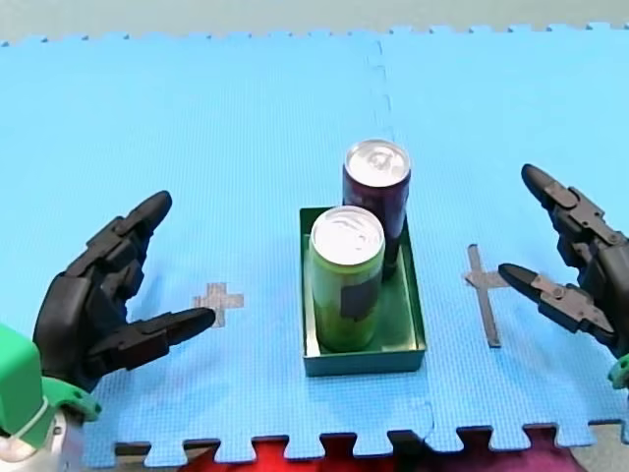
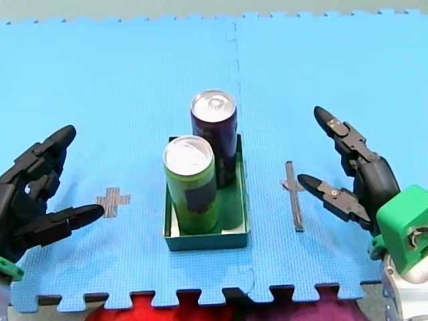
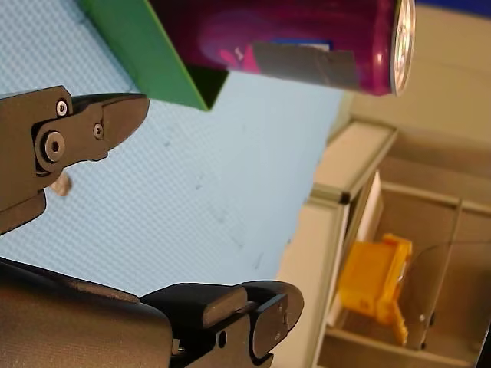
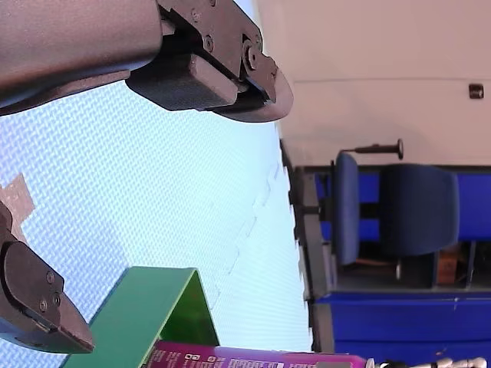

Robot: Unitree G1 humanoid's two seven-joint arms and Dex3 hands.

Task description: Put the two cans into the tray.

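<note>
Green can and purple can, both upright inside the tray (image 1: 364, 362) on a blue mat (image 1: 197, 147).
Green can (image 1: 346, 280) in front, purple can (image 1: 375, 197) behind. Left hand (image 1: 103, 295) and right hand (image 1: 580, 270) flank the tray, fingers uncurled, holding nothing.

Glossy metal cans (image 1: 347, 280), matt foam mat (image 1: 197, 147)

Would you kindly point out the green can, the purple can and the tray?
green can (image 1: 332, 307), first head view, its side.
purple can (image 1: 376, 160), first head view, its lid.
tray (image 1: 364, 363), first head view, near wall.
</note>
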